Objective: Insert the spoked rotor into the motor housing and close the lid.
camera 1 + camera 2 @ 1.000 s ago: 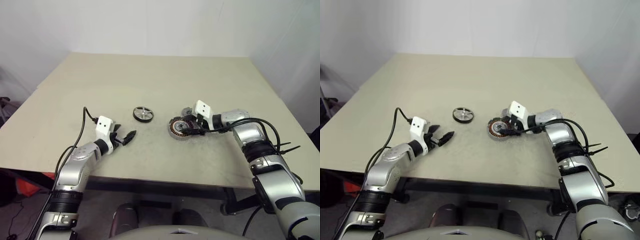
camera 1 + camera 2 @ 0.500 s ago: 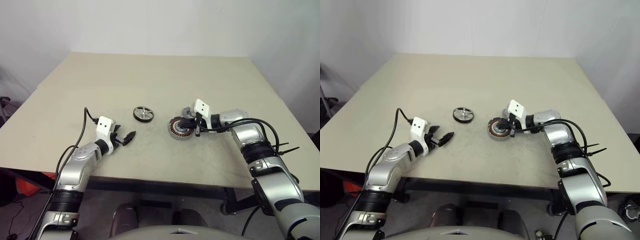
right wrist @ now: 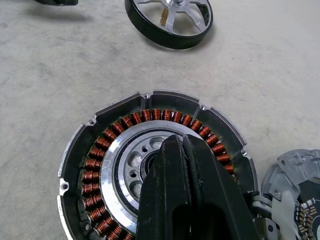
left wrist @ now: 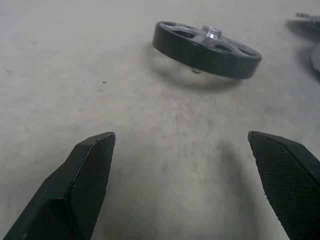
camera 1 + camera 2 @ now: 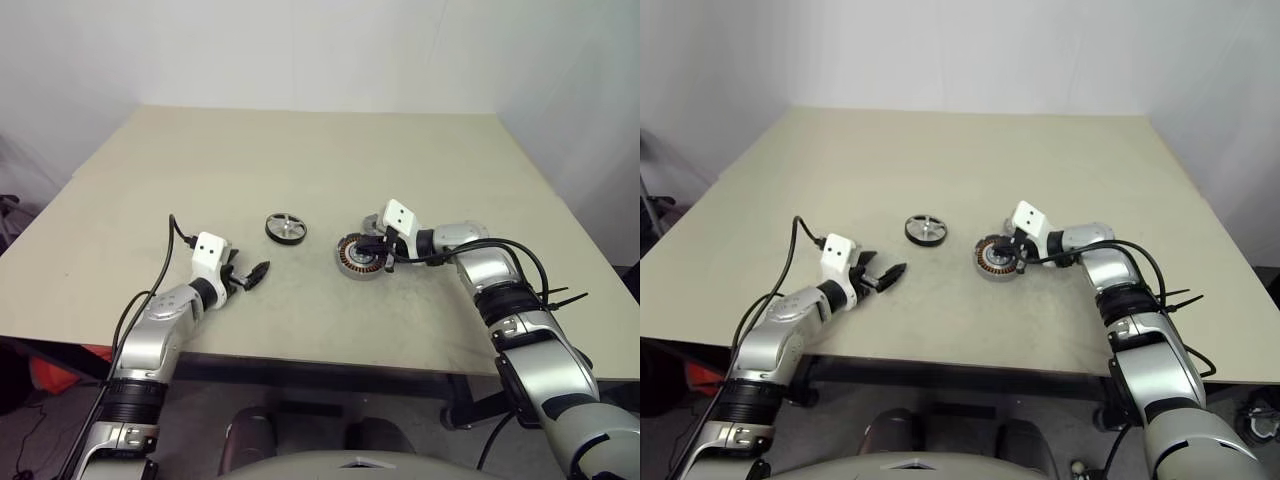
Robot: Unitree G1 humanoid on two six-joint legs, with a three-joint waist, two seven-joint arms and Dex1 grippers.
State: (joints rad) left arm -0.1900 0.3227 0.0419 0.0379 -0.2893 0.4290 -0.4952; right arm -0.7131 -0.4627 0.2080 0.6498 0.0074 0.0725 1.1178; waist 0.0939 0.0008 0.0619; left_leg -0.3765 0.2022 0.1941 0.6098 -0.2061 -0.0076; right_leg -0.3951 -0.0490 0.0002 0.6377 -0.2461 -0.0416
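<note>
Nothing is assembled yet, as far as the pictures show: all three parts lie apart on the desk (image 5: 300, 150), so both inserting and closing remain.

On the left, the left gripper (image 5: 255, 272) hangs low over the desk near its front edge, its fingers spread wide and holding nothing. It points toward the spoked rotor (image 5: 287, 227), which sits a little beyond it, untouched, propped on its short axle.

Right of the rotor lies the motor housing (image 5: 358, 256), copper windings facing up and its centre vacant. The right gripper (image 3: 184, 150) reaches in from the right with the forearm bent across the desk; its fingers are pressed together, gripping nothing, tips over the housing's silver centre.

The lid (image 3: 295, 190) lies just beside the housing, on its far right side.
</note>
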